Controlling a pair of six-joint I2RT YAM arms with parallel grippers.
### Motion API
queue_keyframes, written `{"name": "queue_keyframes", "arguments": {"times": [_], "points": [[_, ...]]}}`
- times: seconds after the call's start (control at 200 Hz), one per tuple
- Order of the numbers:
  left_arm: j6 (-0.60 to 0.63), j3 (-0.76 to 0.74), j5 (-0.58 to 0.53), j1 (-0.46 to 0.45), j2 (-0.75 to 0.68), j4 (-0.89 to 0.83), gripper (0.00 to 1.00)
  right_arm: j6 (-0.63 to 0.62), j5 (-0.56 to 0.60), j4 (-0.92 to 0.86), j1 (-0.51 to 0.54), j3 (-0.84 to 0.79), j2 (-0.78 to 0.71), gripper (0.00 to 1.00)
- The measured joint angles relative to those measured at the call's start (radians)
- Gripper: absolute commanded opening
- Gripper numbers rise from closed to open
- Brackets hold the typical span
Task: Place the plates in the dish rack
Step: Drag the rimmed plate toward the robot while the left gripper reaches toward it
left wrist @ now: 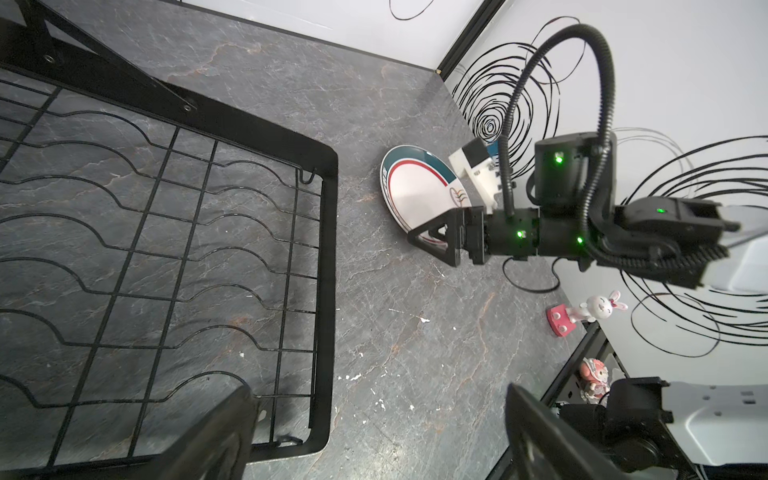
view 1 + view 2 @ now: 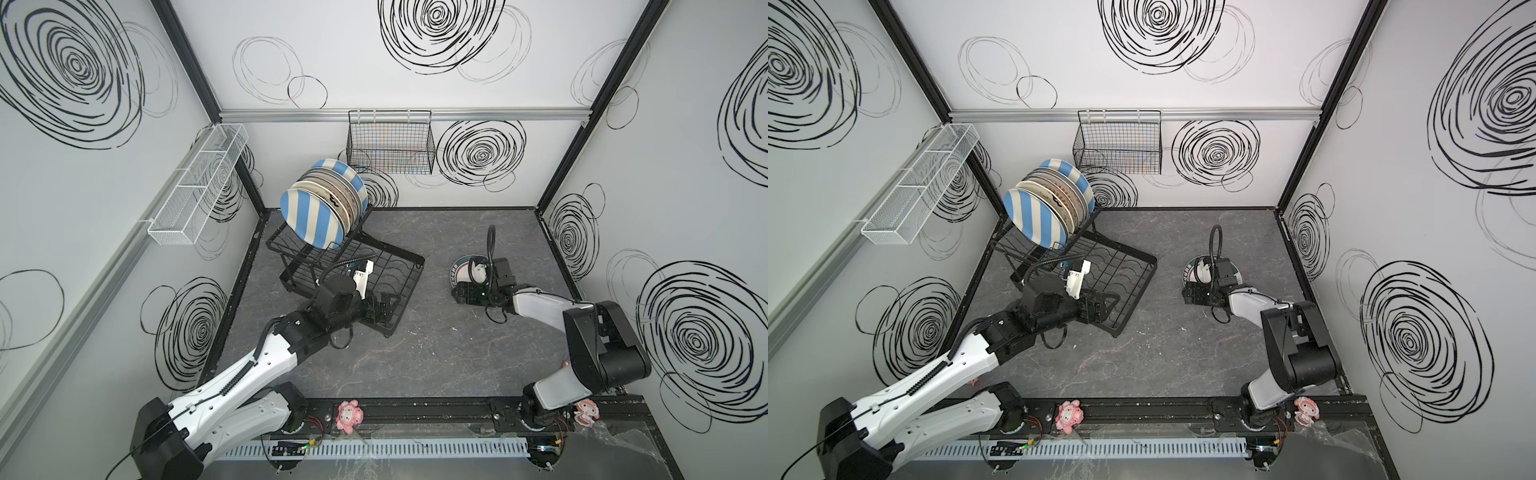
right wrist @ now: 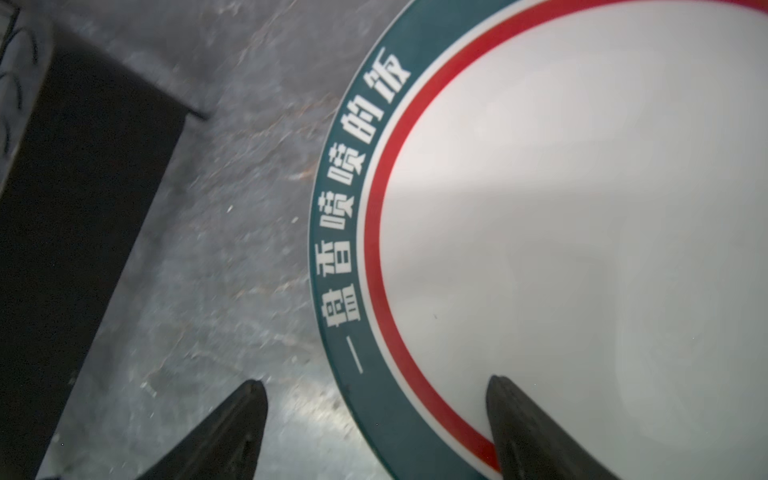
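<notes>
Near the back left, the black wire dish rack (image 2: 409, 259) stands at an angle. Several plates stand on edge in its raised tier, a blue-and-cream striped plate (image 2: 309, 218) in front. Its lower grid (image 1: 328, 249) holds nothing. A white plate with a teal rim and red ring (image 2: 460, 270) lies flat on the table at the right. My right gripper (image 3: 374, 384) is open low over that plate (image 3: 582, 208), one finger above its inside, the other above the table. My left gripper (image 1: 378, 399) hangs open over the rack's near corner, holding nothing.
A black mesh basket (image 2: 390, 145) hangs on the back wall. On the left wall there is a long white mesh basket (image 2: 199, 183). Pink figurines (image 2: 349, 415) (image 2: 586, 411) sit on the front rail. A bunny figure (image 1: 598, 309) stands near the right wall.
</notes>
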Motion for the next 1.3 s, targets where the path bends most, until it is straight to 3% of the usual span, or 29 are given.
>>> {"name": "queue_keyframes", "arguments": {"times": [0.15, 0.305, 0.485, 0.735, 1.086, 1.301], "points": [[0.000, 0.000, 0.000, -0.008, 0.016, 0.001, 0.96, 0.045, -0.054, -0.069, 0.087, -0.070, -0.111, 0.87], [-0.004, -0.006, -0.002, -0.036, 0.047, 0.027, 0.96, 0.079, -0.066, -0.196, 0.086, -0.114, -0.254, 0.88], [-0.009, -0.008, -0.010, -0.087, 0.121, 0.082, 0.96, 0.134, 0.021, -0.288, 0.004, -0.111, -0.448, 0.85], [-0.037, 0.032, -0.058, -0.155, 0.340, 0.145, 0.96, 0.284, 0.117, -0.229, -0.134, -0.224, -0.655, 0.83], [-0.037, 0.149, -0.050, -0.200, 0.509, 0.208, 0.96, 0.345, 0.063, -0.116, -0.239, -0.365, -0.606, 0.85], [-0.026, 0.160, -0.045, -0.200, 0.528, 0.198, 0.96, 0.344, -0.010, -0.008, -0.319, -0.393, -0.557, 0.74]]}}
